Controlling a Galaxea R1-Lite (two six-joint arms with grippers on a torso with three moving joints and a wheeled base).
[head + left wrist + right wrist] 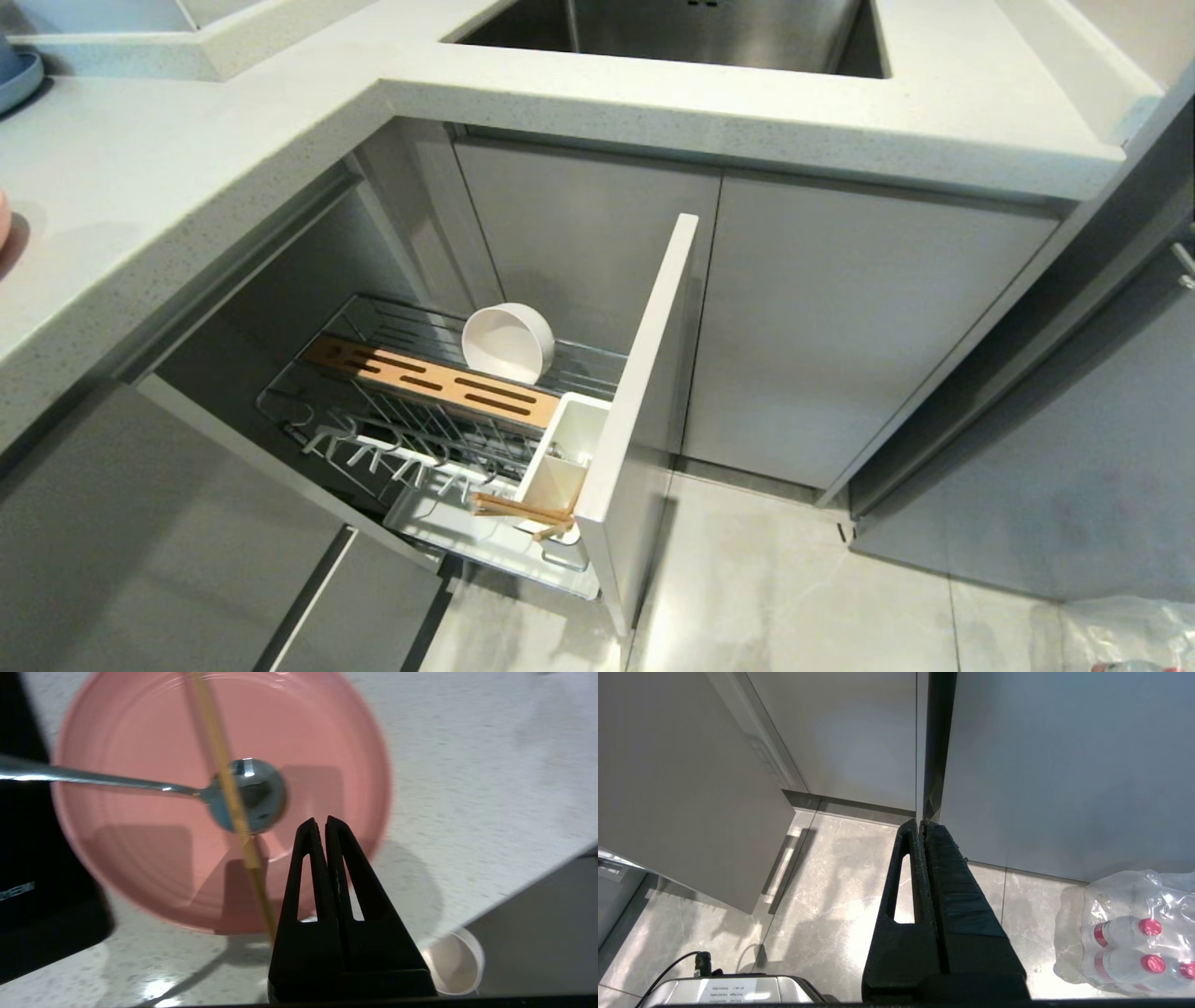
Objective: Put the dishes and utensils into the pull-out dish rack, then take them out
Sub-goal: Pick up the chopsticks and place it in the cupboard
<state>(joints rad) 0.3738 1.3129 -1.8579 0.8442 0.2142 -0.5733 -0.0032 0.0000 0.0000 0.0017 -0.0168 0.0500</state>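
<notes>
A stainless steel sink [691,33] sits at top centre; a shrink-wrapped pack of red-capped water bottles [1134,933] lies lower right on the floor.

My speckled white bench [467,765] carries a pink bowl [140,858]. The pull-out dish rack [411,411] carries one cream-white bowl [509,343] on edge behind its wood strip [439,381].

the pull-out dish rack [439,411] stands drawn out below the table [168,187]. a bowl [509,343] sits tilted at its back, behind the slotted strip [434,381]. chopsticks [523,511] lean out of the utensil cup [560,448] in front. on the table, a spoon [247,794] and a chopstick [224,774] lie in a wide dish [140,835].
</notes>
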